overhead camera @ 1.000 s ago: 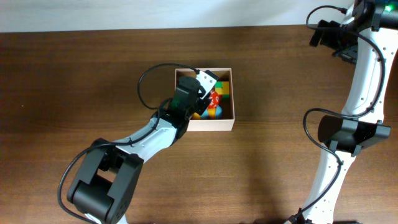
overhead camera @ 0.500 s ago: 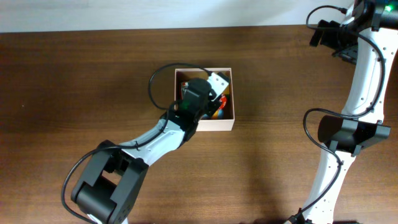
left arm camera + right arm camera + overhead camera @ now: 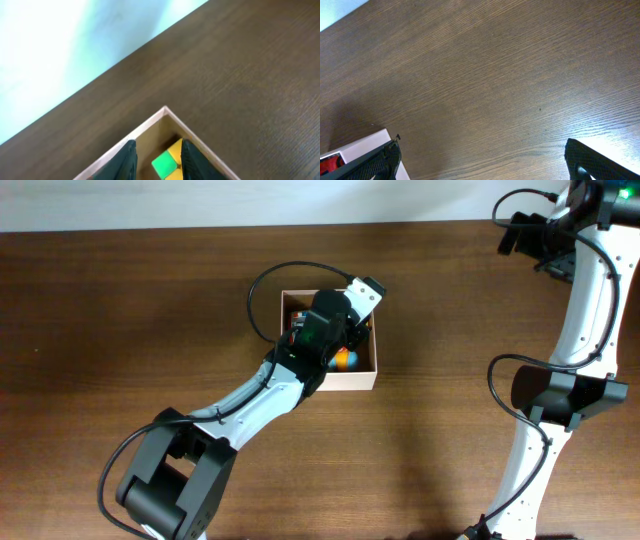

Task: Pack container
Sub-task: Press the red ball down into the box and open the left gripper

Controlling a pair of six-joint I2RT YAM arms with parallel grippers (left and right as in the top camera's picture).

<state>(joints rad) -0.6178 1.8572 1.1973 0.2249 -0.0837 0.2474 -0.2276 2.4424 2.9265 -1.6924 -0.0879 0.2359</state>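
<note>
Update on the packing rig, as we see it. Left gripper [image 3: 158, 143] hangs over the far right corner of the container [image 3: 350, 381], tilted well up toward the far side of the table. From the left wrist view its two fingers [image 3: 128, 161] are partly spread, with a modest gap between them, nowhere near as wide as the other hand. We see nothing pinched in that gap and nothing touching either finger. Through the gap we get a green block [image 3: 164, 164] and a yellow block [image 3: 175, 150], touching each other and lying against the tan cardboard wall right by the corner.

Overhead, the container sits on the dark wooden table [image 3: 150, 310], roughly mid-table. The left arm [image 3: 265, 385] reaches diagonally across it from the near side and covers most of the inside. What peeks out past the arm is something orange and blue [image 3: 345, 359] near the front wall and a bit of red [image 3: 296, 322] by the left wall. We can't tell what those toys are. A black cable [image 3: 262, 292] loops off the arm over the table, just left of the container.

Right gripper [image 3: 481, 145] is well apart from all that, up at the far right corner of the table. Its jaws are spread wide and hold nothing, with just the table's wood grain showing between them.
</note>
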